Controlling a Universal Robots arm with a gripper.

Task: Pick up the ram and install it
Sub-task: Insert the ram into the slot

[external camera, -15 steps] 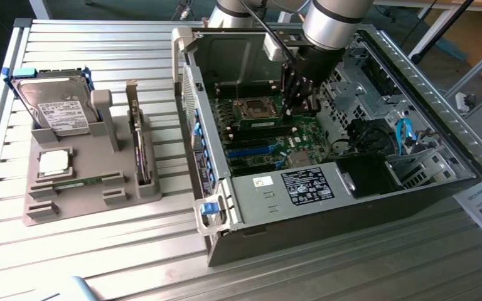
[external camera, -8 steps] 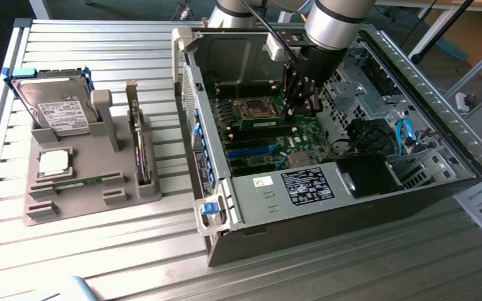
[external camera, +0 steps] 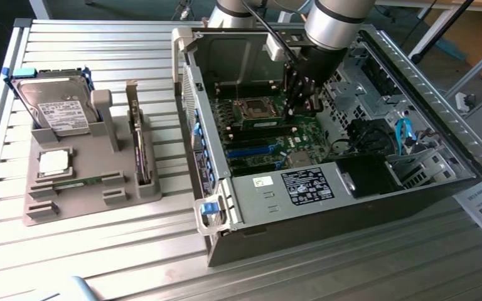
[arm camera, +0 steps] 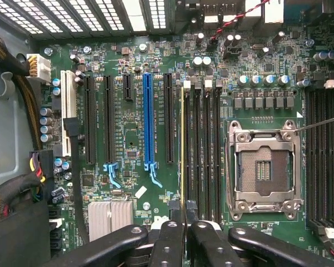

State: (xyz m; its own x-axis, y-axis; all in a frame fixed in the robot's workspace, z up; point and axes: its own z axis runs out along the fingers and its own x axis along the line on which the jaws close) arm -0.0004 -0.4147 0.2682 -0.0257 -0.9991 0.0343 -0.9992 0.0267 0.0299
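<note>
1. While the hand (arm camera: 183, 218) is clamped shut on it, the ram (arm camera: 182, 144) shows edge-on in the wrist view as a thin yellowish line, pinched between the two black fingers (arm camera: 170, 239)
2. It runs lengthwise along the bank of black memory slots (arm camera: 203, 150), lined up with the slot at the edge of that bank nearest the long expansion slots; whether it's touching the slot or just above it, I can't tell
3. On one side of that bank sits the open processor socket (arm camera: 264, 167) in its silver frame, on the other the blue expansion slot (arm camera: 148, 122) among black ones, all on the green motherboard (arm camera: 128, 139)
4. Over to the exterior view: the arm (external camera: 337, 19) comes down into the open computer case (external camera: 262, 188), which lies on its side on the slatted counter (external camera: 98, 50), and the hand is low over the motherboard, just beside the socket
5. Well apart, toward the exterior view's left, a grey tray (external camera: 82, 204) sits on the counter with a hard drive (external camera: 57, 106) upright at its far end, a square silver processor chip (external camera: 53, 162) lying flat, and a tall card (external camera: 140, 147) standing on edge
</note>
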